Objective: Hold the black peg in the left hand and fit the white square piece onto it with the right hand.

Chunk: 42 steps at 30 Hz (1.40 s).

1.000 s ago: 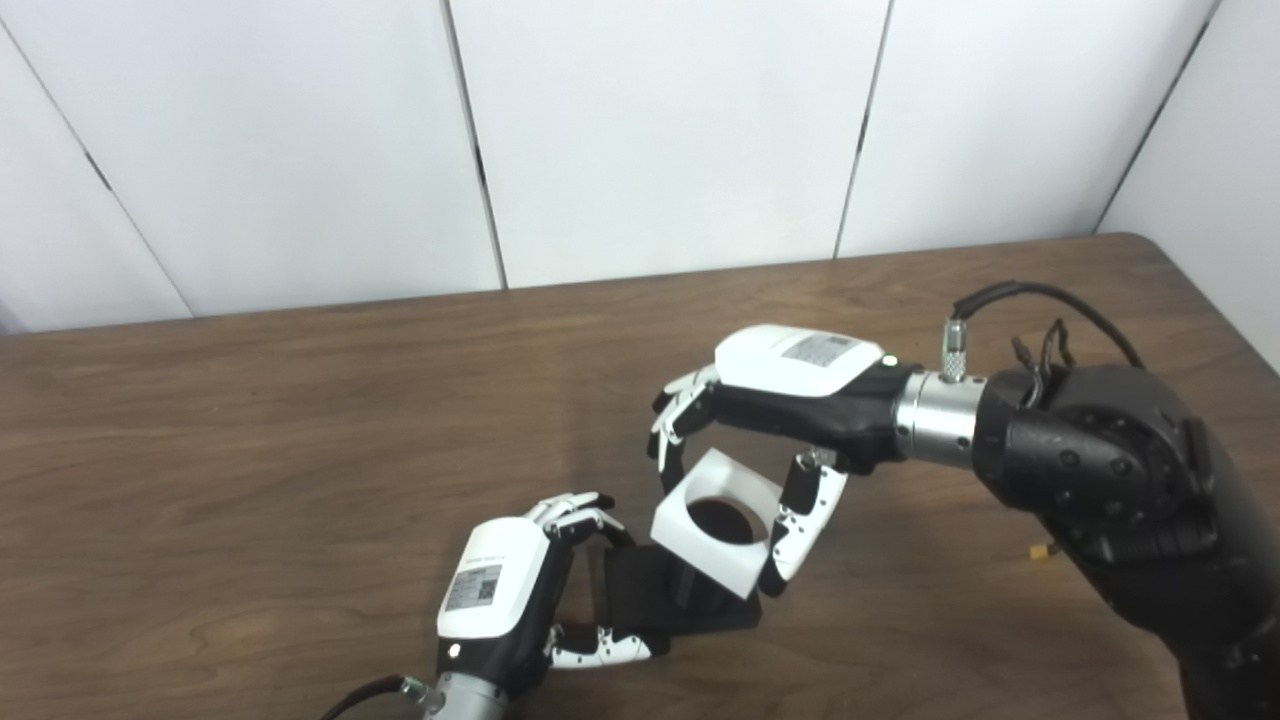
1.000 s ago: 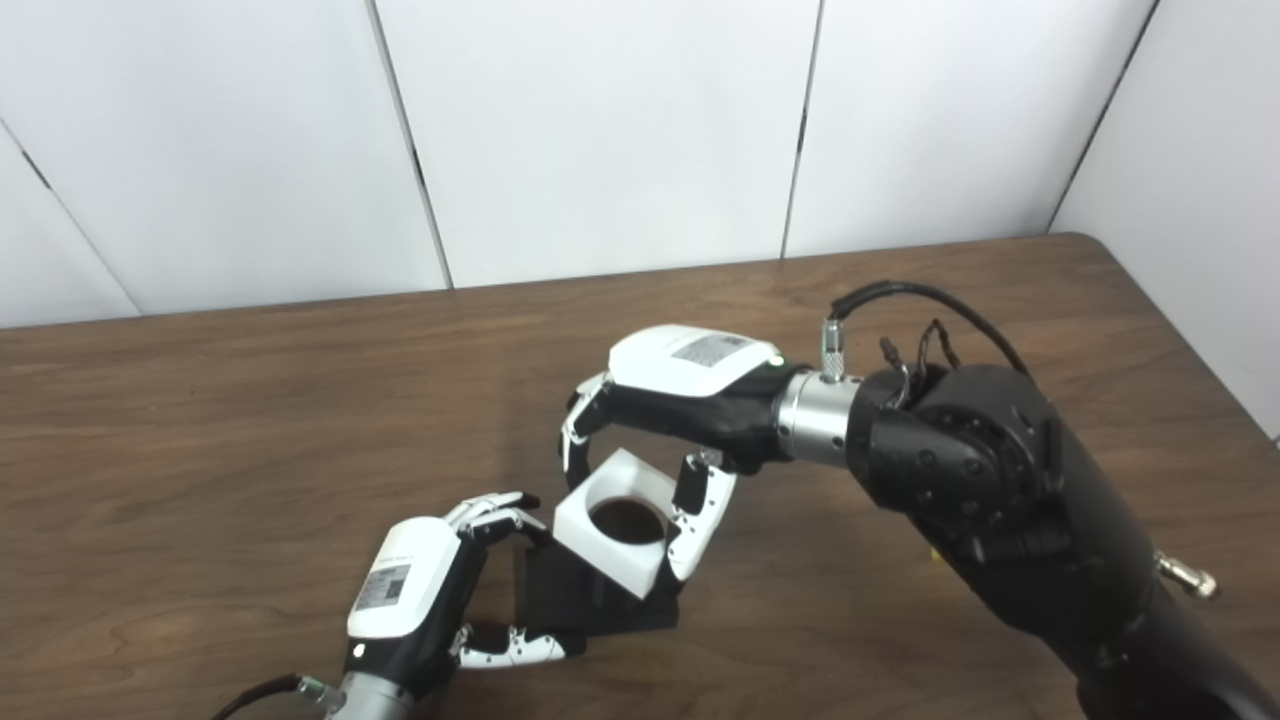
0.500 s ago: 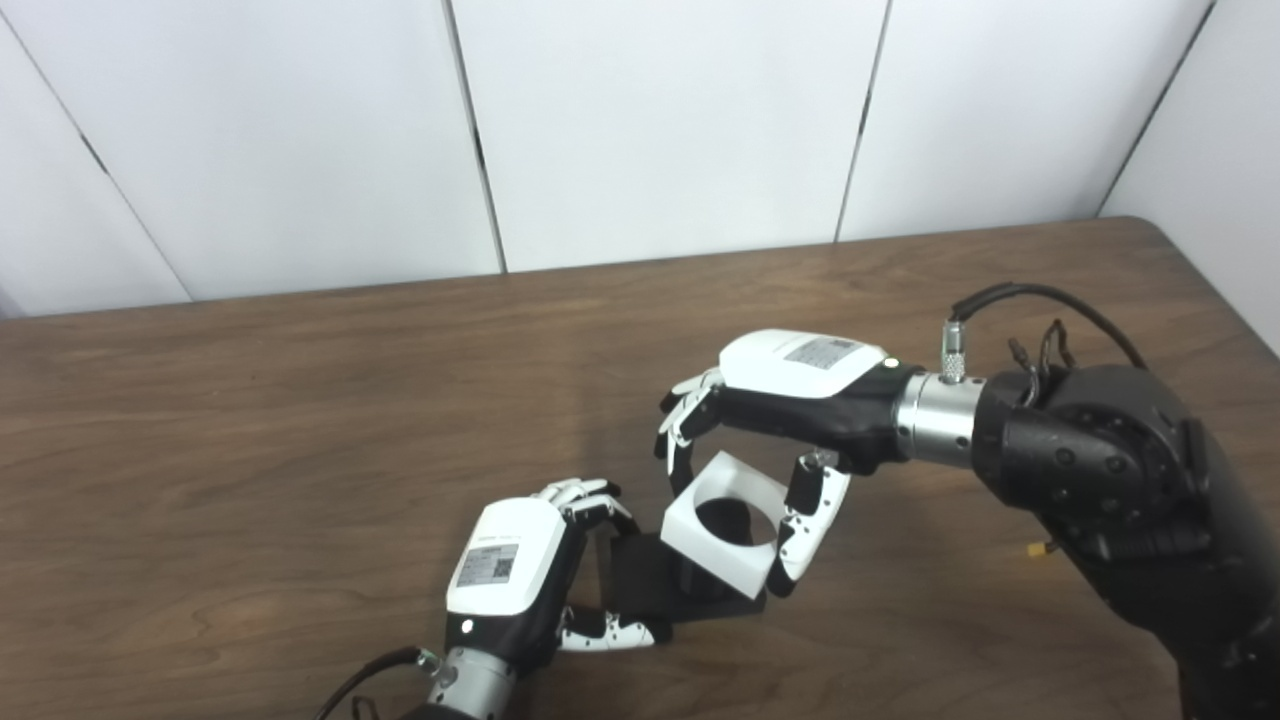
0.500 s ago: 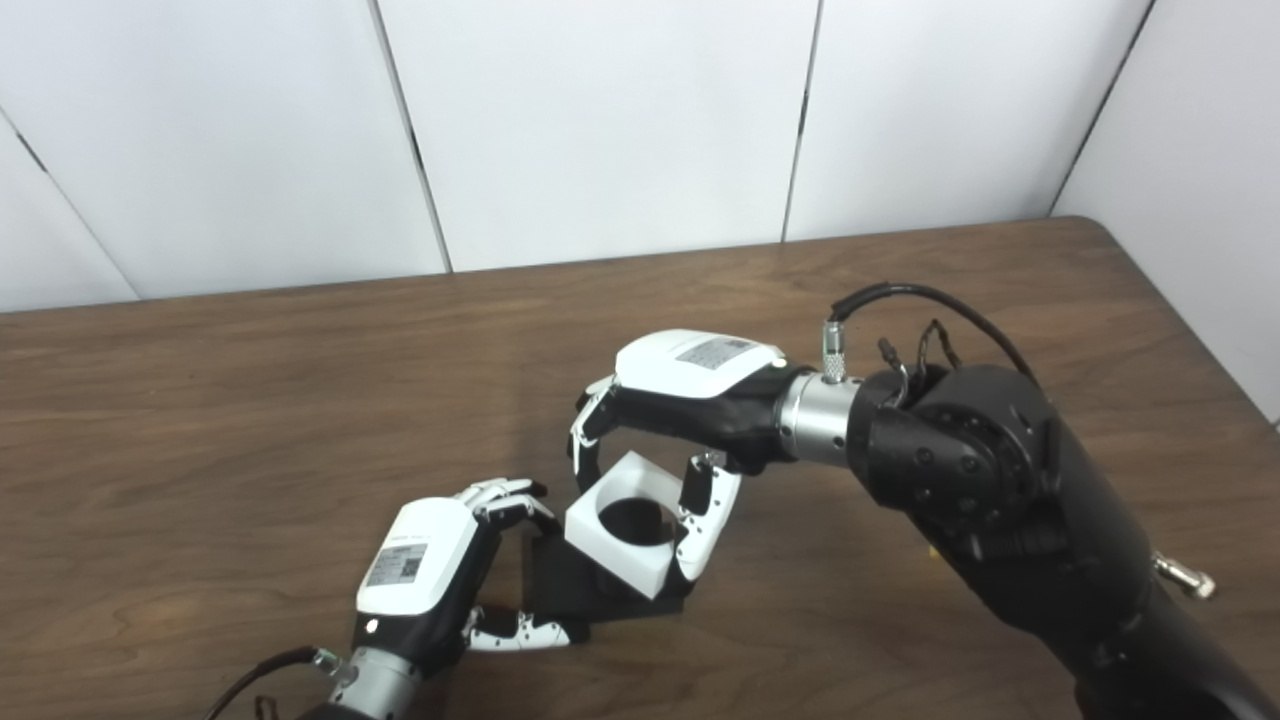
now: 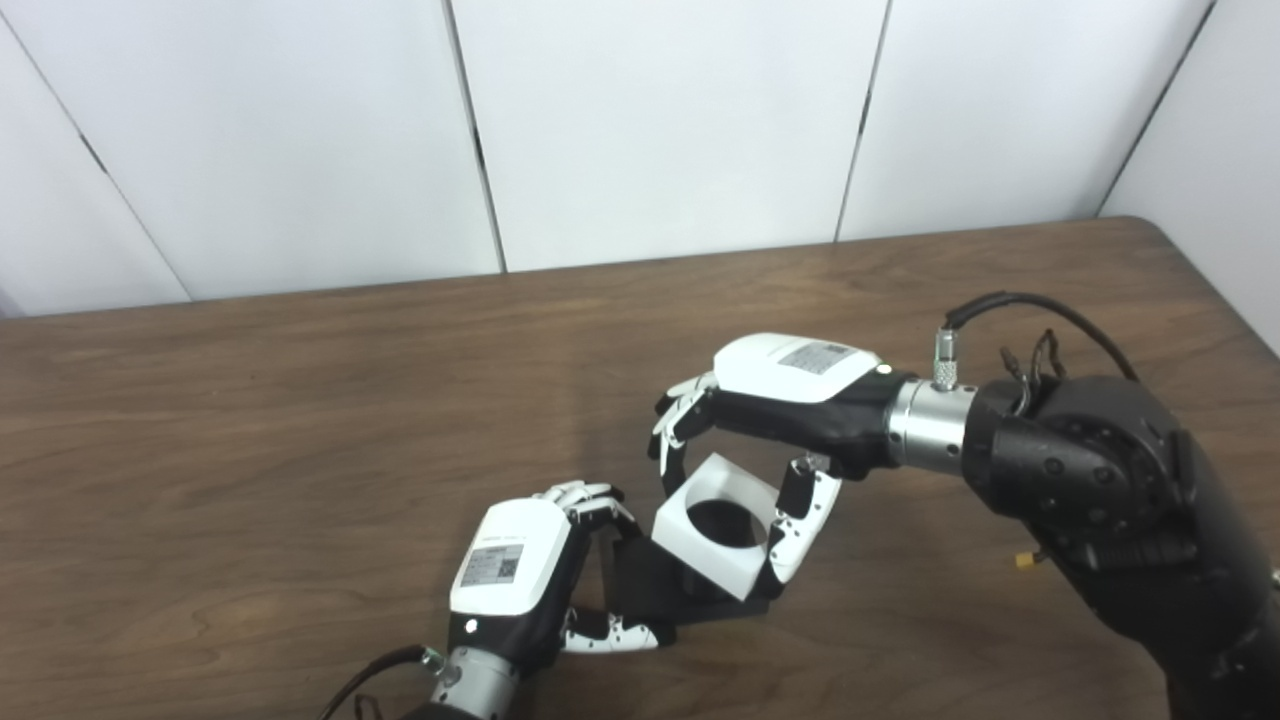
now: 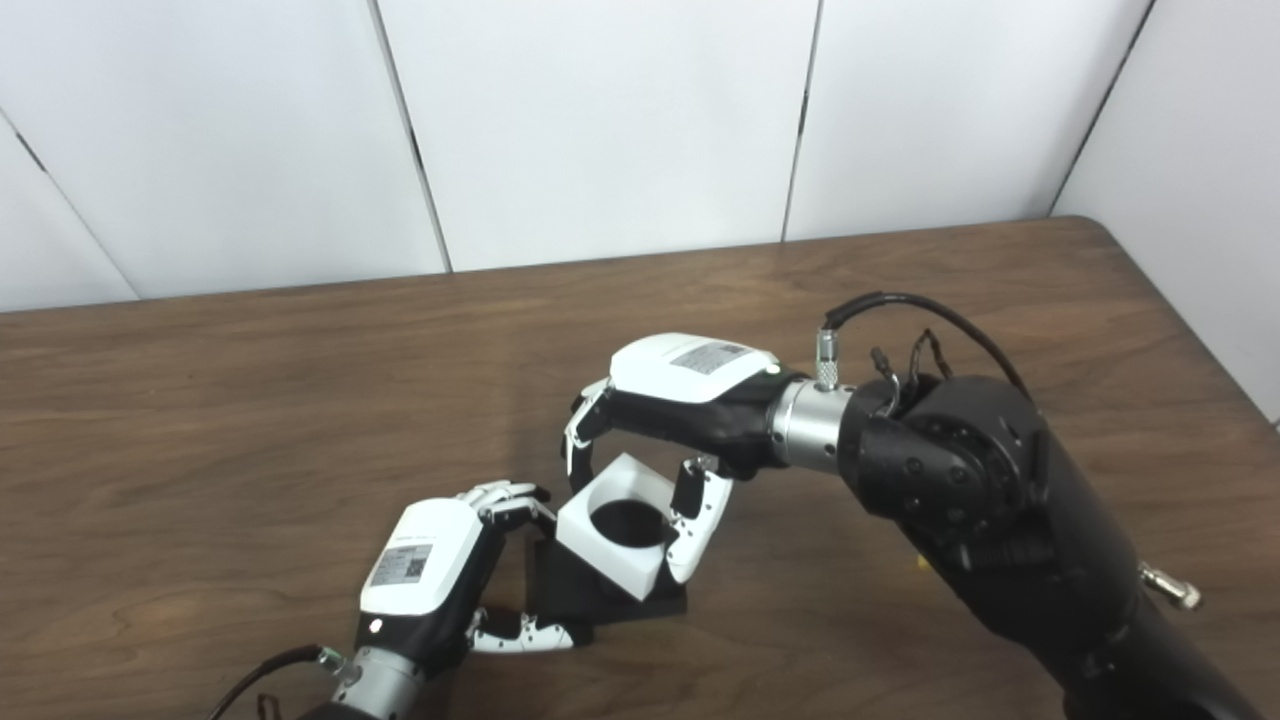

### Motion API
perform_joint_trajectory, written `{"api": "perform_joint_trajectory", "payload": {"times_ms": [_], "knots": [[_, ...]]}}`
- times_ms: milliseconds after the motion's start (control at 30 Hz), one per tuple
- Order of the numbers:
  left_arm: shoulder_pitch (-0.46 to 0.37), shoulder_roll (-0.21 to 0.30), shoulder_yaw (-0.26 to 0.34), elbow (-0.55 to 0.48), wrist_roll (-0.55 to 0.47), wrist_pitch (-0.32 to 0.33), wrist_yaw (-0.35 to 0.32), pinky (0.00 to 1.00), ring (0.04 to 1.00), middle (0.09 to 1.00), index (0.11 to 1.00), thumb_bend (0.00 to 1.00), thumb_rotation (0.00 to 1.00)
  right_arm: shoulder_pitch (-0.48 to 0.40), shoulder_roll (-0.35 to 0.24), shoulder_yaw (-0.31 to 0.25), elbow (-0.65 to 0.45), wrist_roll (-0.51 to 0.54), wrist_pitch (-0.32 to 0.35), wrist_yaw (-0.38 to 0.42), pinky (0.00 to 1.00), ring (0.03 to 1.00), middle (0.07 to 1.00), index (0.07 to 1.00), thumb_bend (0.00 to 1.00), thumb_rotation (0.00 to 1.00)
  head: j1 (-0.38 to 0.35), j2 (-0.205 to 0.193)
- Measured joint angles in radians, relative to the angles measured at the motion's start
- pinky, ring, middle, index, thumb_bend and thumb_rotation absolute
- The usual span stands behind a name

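Black peg with square plastic base point(image 5: 650, 590), near centre of the brown wooden table point(image 5: 250, 420), is clamped by the left hand point(image 5: 515, 575); right hand point(image 5: 770, 420) grips the white square holed piece point(image 5: 715, 525), apparently partly lowered, not seated.

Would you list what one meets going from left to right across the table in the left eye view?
left hand → black peg → white square piece → right hand, with its dark forearm continuing to the right edge.
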Motion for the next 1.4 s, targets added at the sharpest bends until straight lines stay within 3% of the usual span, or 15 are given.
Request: {"api": "perform_joint_trajectory", "payload": {"times_ms": [267,733,1400], "knots": [[-0.001,0.0,-0.003,-0.004,0.007,0.007,-0.01,0.77,0.835,0.796,0.49,0.51,0.06,0.001,0.009,0.014,0.012,-0.033,-0.013,-0.019,0.89,0.89,0.782,0.485,0.52,0.13,0.002,0.002],[-0.001,0.0,-0.009,-0.015,0.01,0.024,-0.022,0.75,0.834,0.8,0.49,0.51,0.06,0.039,0.026,0.068,0.051,-0.149,-0.157,-0.084,0.91,0.888,0.76,0.485,0.52,0.13,0.0,0.009],[-0.002,-0.001,-0.009,-0.021,0.01,0.029,-0.038,0.76,0.833,0.798,0.49,0.5,0.06,0.092,0.048,0.075,0.076,-0.184,-0.191,-0.08,0.87,0.885,0.766,0.487,0.52,0.14,0.003,0.017]]}}
